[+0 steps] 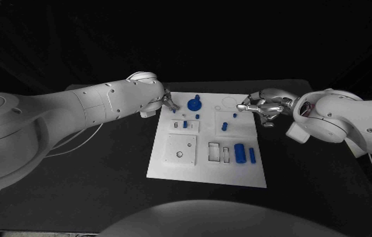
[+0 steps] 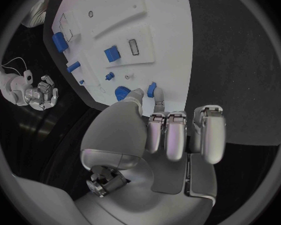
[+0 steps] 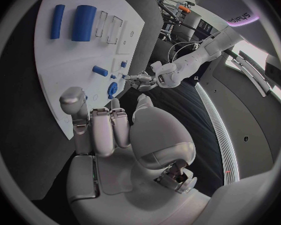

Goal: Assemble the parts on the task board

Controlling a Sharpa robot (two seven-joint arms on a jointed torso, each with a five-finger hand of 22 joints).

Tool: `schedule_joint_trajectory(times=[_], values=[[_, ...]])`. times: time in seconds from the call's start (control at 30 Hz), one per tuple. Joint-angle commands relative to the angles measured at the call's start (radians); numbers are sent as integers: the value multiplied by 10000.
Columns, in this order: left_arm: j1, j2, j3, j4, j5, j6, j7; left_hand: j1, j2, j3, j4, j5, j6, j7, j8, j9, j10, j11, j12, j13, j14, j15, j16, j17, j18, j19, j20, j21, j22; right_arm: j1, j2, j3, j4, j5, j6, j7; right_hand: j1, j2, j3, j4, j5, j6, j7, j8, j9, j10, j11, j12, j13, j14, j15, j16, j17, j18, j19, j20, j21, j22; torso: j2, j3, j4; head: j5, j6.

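So the white rectangular task board (image 1: 208, 153) sits flat in the middle of the black desk (image 1: 101, 162), with small blue parts scattered over it. Near the far edge there's a round blue gear-like part (image 1: 194, 105), a few small blue pegs (image 1: 224, 125) mid-board, and down toward the near right side a fat blue cylinder (image 1: 240, 153) lying next to a thinner blue bar (image 1: 252, 154), just beside some empty rectangular slots.

The left hand (image 1: 166, 103) is at the board's far left corner, pinching a small blue peg (image 2: 152, 89) between its fingertips, right over the board surface beside the round part. The other fingers are curled in toward the palm.

The right hand (image 1: 259, 107) hovers at the board's far right corner, fingers partly curled, and I can't see anything in it. From its wrist view the fingers (image 3: 103, 130) sit side by side just off the board edge.
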Motion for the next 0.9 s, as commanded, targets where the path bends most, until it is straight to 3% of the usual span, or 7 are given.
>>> schedule_joint_trajectory(times=[0.03,0.23,0.67,0.7,0.83,0.9], values=[[-1,8,11,17,79,-23,36,61,69,50,35,46,14,-36,40,7,1041,-43,24,2635,1036,-45,25,2634,17,630,-19,-52,2235,-7,6,-1,2,-22,180,-3,63,25,61,20,66,69,15,-44,-4,25,-62,-34,-604,-94,6,-51,890,170,-78,6,-63,959,-8,1,1,-9,0],[-3,13,11,-3,99,-37,71,51,100,72,26,188,40,-58,82,27,1041,-57,24,2635,1036,-53,25,2634,19,624,-27,-62,2230,-8,11,-1,-8,-21,200,-8,66,27,65,20,75,83,16,-42,-2,17,-61,-38,-611,-101,7,-60,881,170,-81,6,-71,958,-5,-1,-1,-3,0],[-7,46,9,-24,104,-23,82,745,29,587,-200,1338,-13,-167,276,167,1041,-161,24,2635,1036,-146,25,2634,21,623,-115,-78,2239,-10,14,-1,-11,-17,248,-17,71,29,70,19,87,103,17,-39,-1,8,-59,-44,-618,-107,9,-65,874,173,-91,8,-90,954,1,1,-4,-22,0],[-9,50,9,-27,104,-22,83,839,24,679,-235,1345,-23,-175,295,184,1041,-169,24,2635,1036,-154,25,2634,21,623,-124,-79,2240,-10,15,-1,-11,-16,248,-17,74,30,73,18,93,110,16,-38,0,4,-59,-46,-622,-112,10,-71,869,174,-96,8,-99,953,1,2,-7,-25,0],[-33,60,8,-36,105,-58,112,1253,-69,1534,-308,414,-85,-210,448,344,1041,-202,24,2635,1036,-206,25,2634,22,621,-169,-91,2244,-10,15,-1,-12,-15,246,-9,77,31,76,17,99,120,16,-36,0,0,-58,-48,-625,-118,11,-77,862,176,-101,9,-110,950,-2,-4,-8,-34,0],[-43,61,7,-39,105,-79,137,1292,-161,1810,-301,383,-75,-225,525,419,1041,-233,24,2635,1036,-188,25,2634,21,625,-180,-91,2249,-10,13,-1,-12,-15,245,-10,77,31,76,17,99,120,16,-36,0,0,-58,-48,-625,-118,11,-77,862,176,-101,9,-110,950,-2,-1,-8,-40,0]])
